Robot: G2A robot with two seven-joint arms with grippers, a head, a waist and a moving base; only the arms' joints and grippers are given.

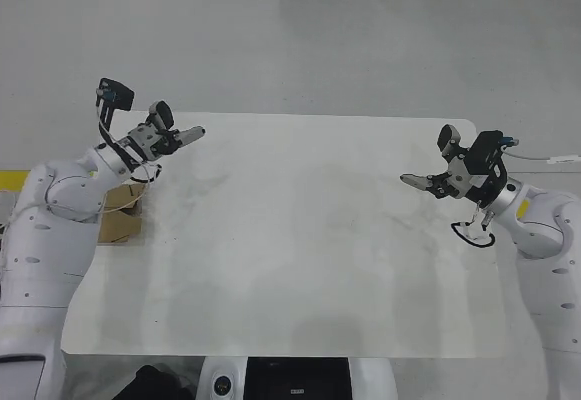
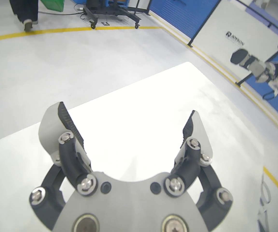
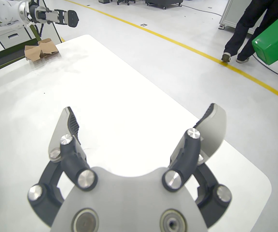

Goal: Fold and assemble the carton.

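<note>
Two tools hang with jaws wide apart: your left tool [image 1: 180, 122] [image 2: 127, 112] over the worktop's [image 1: 300, 250] far left corner, your right tool [image 1: 430, 157] [image 3: 140, 111] over its right edge, well apart, the broad white middle between them. Your brown carton [image 1: 120, 228] [image 3: 41, 49] lies at the left edge beneath the left arm [image 1: 70, 190].

My overhead camera looks straight down on the white table [image 1: 300, 240] from well above both arms. Each wrist camera sits close behind its own tool, my left gripper [image 2: 127, 108] and right gripper [image 3: 140, 107], facing low across the tabletop toward the opposite arm. All three views share that tabletop.
</note>
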